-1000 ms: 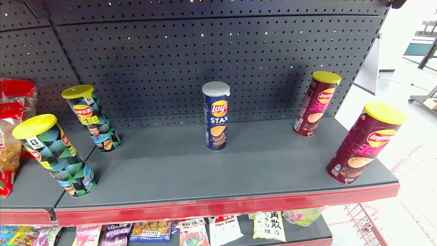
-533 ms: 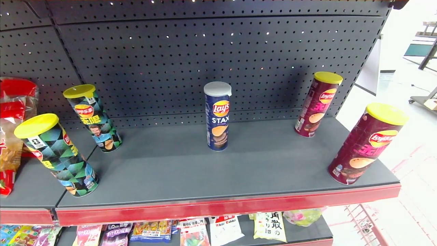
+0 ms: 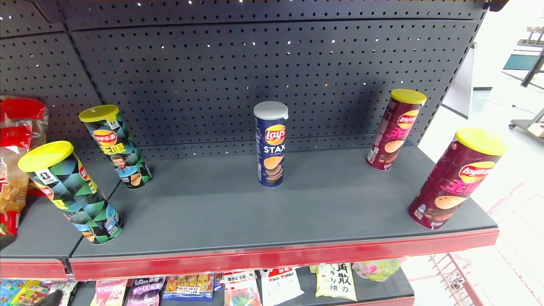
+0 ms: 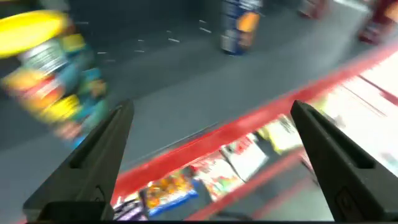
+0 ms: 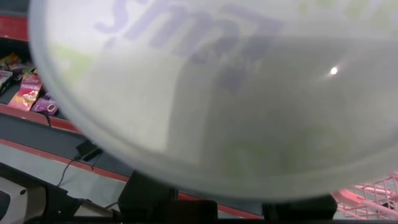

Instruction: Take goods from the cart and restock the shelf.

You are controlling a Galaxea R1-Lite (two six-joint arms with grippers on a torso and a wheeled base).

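While left claw (image 4: 211,107) spreads wide facing matte grey shelf (image 4: 180,81), right claw (image 5: 231,210) pinches round translucent-lidded canister (image 5: 205,93).

The left tool (image 4: 211,106) has two fingers (image 4: 93,168), and both are plain black. Each finger is flat and smooth, like a long wedge. They are wide near the base of the tool and get thinner toward the tips. The tips are cut off square. The inner edges are straight and sharp. The black looks dull and dark all over.
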